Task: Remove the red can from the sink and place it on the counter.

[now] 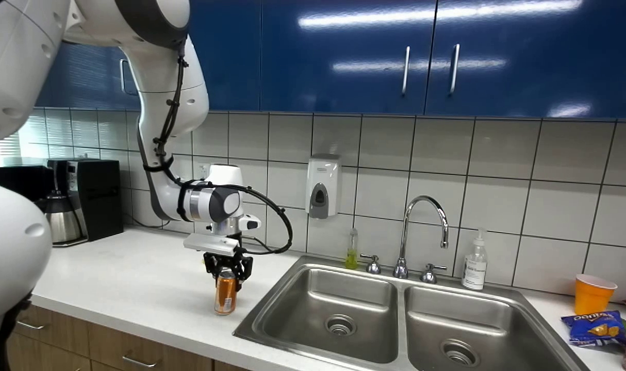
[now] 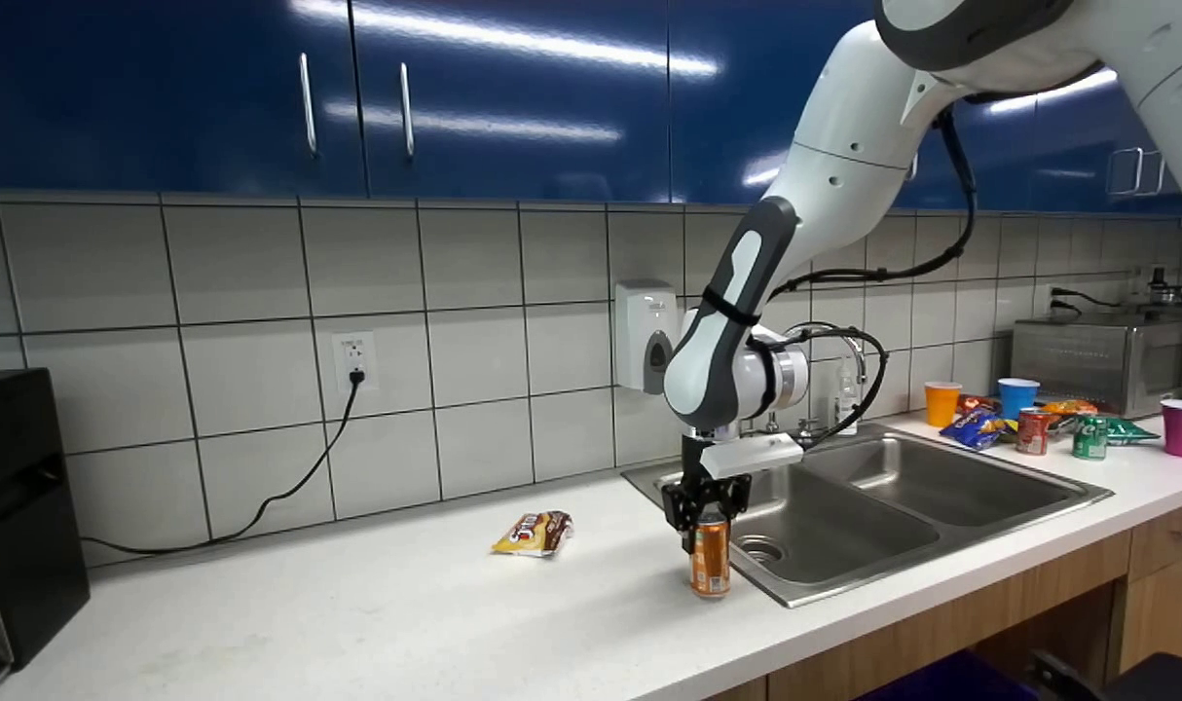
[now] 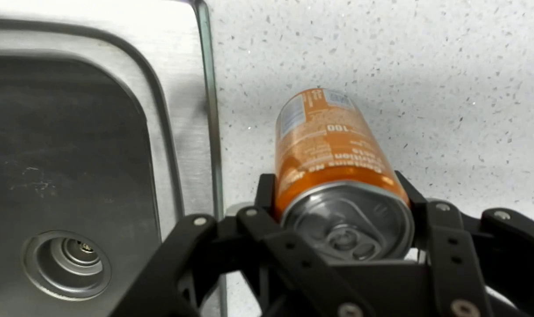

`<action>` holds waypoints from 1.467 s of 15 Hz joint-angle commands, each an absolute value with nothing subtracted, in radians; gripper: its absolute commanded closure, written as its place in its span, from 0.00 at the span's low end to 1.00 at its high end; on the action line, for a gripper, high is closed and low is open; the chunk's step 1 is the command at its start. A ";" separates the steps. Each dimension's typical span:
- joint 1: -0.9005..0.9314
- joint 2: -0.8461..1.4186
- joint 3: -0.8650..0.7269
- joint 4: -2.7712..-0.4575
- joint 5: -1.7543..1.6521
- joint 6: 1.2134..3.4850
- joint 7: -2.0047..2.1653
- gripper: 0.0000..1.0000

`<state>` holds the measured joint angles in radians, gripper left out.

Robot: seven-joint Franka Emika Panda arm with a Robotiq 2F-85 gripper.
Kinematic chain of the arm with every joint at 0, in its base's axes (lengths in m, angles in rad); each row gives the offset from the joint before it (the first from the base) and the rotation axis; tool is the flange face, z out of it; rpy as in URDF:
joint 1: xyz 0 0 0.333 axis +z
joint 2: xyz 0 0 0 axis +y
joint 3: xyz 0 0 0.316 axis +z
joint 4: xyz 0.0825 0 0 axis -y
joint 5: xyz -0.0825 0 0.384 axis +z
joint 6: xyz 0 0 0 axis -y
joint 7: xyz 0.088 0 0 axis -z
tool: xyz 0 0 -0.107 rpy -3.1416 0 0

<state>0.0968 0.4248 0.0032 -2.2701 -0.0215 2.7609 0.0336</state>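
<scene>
The red can (image 1: 225, 299), orange with a silver top, is upright at the counter just left of the sink in both exterior views (image 2: 711, 565). My gripper (image 1: 228, 275) comes down from above and is shut on its upper part. In the wrist view, black fingers (image 3: 337, 189) touch both sides of the can (image 3: 328, 141), with its pull-tab top facing the camera. I cannot tell whether its base touches the counter (image 1: 137, 278). The sink (image 1: 401, 314) has two steel bowls. Its rim (image 3: 183, 88) is a short gap from the can.
A yellow-brown wrapper (image 2: 535, 534) lies on the counter behind the can. The faucet (image 1: 406, 226) and a pump bottle (image 1: 475, 265) stand behind the sink. An orange cup (image 1: 594, 293), blue chip bag (image 1: 596, 327) and cans are beyond it. A coffee maker (image 1: 96, 201) stands opposite.
</scene>
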 commanded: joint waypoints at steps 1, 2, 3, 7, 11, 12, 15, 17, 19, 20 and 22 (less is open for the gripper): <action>0.101 0.440 0.007 -2.250 -0.044 2.781 0.033 0.62; 0.103 0.441 0.006 -2.248 -0.046 2.784 0.034 0.62; 0.104 0.441 0.006 -2.248 -0.047 2.785 0.033 0.62; 0.105 0.441 0.003 -2.249 -0.052 2.785 0.036 0.06; 0.102 0.426 0.004 -2.251 -0.051 2.777 0.033 0.00; 0.101 0.420 0.005 -2.251 -0.049 2.771 0.033 0.00; 0.099 0.389 0.010 -2.262 -0.046 2.757 0.029 0.00; 0.101 0.368 0.010 -2.270 -0.046 2.746 0.031 0.00; 0.102 0.347 0.009 -2.276 -0.047 2.740 0.035 0.00; 0.104 0.338 0.008 -2.279 -0.050 2.738 0.037 0.00; 0.107 0.323 0.007 -2.285 -0.052 2.737 0.041 0.00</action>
<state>0.1057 0.3827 0.0031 -2.2523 -0.0346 2.7701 0.0336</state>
